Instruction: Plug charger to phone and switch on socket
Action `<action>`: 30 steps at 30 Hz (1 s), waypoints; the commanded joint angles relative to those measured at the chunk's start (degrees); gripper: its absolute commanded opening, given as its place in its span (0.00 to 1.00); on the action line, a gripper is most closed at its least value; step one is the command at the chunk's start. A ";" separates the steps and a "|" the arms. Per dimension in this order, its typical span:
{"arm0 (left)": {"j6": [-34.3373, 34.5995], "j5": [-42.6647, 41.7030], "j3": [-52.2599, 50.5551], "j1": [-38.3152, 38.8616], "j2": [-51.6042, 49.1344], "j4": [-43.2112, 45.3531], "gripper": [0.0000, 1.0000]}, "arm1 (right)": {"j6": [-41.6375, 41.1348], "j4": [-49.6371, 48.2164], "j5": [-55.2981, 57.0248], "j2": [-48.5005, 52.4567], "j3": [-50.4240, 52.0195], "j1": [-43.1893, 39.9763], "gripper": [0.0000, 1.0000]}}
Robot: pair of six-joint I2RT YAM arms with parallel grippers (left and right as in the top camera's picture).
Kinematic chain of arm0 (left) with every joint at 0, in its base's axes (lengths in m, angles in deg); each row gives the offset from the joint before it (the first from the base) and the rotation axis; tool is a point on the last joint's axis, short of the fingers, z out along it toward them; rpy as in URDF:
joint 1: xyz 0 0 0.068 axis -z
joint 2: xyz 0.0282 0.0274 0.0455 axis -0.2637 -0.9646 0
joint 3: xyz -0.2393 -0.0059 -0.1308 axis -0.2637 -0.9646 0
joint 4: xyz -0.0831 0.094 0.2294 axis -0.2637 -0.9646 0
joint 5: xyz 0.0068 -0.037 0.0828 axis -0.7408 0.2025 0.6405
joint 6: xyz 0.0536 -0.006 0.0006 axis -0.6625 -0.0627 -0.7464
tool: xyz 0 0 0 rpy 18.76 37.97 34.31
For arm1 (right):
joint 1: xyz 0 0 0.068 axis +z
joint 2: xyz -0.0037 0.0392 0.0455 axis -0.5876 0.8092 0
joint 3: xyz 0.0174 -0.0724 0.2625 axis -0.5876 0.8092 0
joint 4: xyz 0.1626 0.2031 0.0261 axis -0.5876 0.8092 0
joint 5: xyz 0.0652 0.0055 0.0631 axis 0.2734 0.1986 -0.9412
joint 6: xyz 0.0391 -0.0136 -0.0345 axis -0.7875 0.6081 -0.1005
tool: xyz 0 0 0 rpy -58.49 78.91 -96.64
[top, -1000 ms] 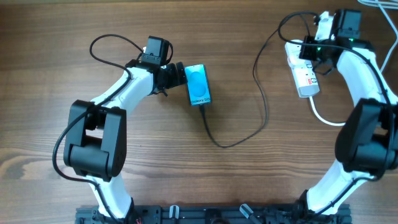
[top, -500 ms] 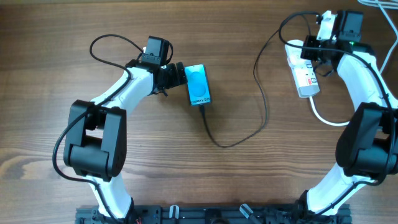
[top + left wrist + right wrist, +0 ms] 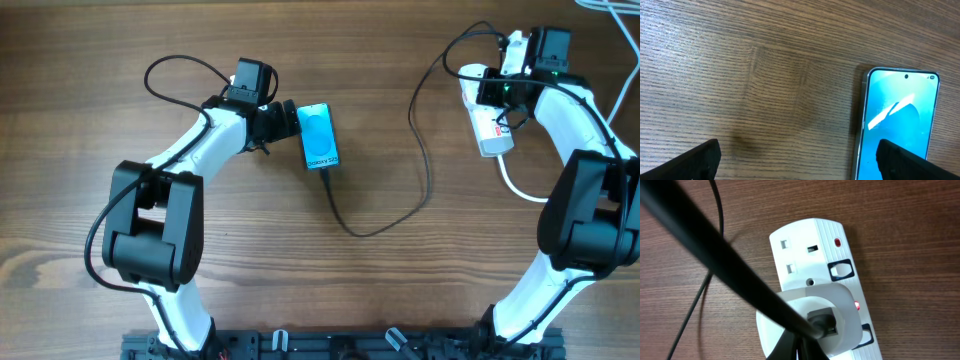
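Overhead: the left gripper point(image 3: 288, 120) sits just left of the phone point(image 3: 319, 137). The charger point(image 3: 428, 180) runs from the phone to the socket point(image 3: 490, 130), which lies under the right gripper point(image 3: 500, 90).
Left wrist: the fingers point(image 3: 695, 162) are spread wide.
Right wrist: the charger is plugged in and a red light point(image 3: 856, 305) glows. The gripper is shut.

The right arm's wrist has swung slightly to the left and back toward its base. Its black claw point(image 3: 497, 92) now hangs further over the far end of the short white oblong power strip point(image 3: 489, 135) than a second ago. The black camera box point(image 3: 553, 45) on that wrist has shifted with it, and the wrist's small green light point(image 3: 507, 86) now shows lower down.
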 commanded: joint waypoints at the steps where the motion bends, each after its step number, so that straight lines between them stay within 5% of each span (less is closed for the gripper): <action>1: -0.22 0.76 -0.15 0.11 -0.57 0.17 1.00 | -1.20 0.68 -2.14 -1.70 -1.25 -0.07 0.04; 30: -0.22 0.76 -0.15 0.11 -0.57 0.20 1.00 | -1.75 0.74 1.36 -1.90 2.60 0.74 0.05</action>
